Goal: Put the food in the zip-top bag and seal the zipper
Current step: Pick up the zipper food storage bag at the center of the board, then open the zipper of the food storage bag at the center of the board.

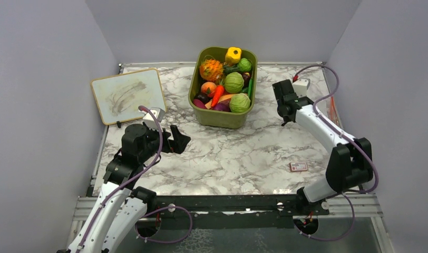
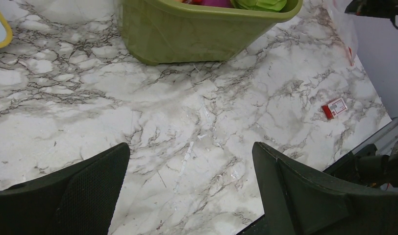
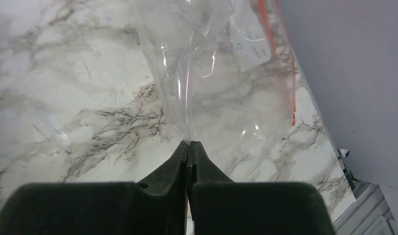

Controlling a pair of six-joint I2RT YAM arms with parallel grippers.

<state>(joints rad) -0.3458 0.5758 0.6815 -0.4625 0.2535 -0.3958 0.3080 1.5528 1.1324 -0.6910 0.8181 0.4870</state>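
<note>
- The left fingers point(image 1: 180, 141) are spread wide and hold nothing. They hang over the marble desk point(image 1: 238, 153) at about 8 o'clock, with the left arm folded low above its base.
- A small red-and-white card point(image 1: 298, 166) lies flat at 4 o'clock.
- The right fingers point(image 3: 189, 152) are pressed together, pinching a fold of the clear zip-top bag point(image 3: 221, 88). The right arm runs from its elbow at 4 o'clock up to 2 o'clock, just right of the bin.
- The bag sits crumpled at the desk's right edge by the wall. The marble shows through it. Its zipper point(image 3: 285, 83) runs along the wall side, and the white label point(image 3: 248, 46) is at the far end.
- At 12 o'clock the olive-green bin point(image 1: 222, 120) holds the food, among other toy produce: two cabbage balls point(image 1: 233, 83), the bumpy orange fruit point(image 1: 211, 69) and the round peach fruit point(image 1: 208, 88).
- A whiteboard point(image 1: 128, 95) lies at 10 o'clock.
</note>
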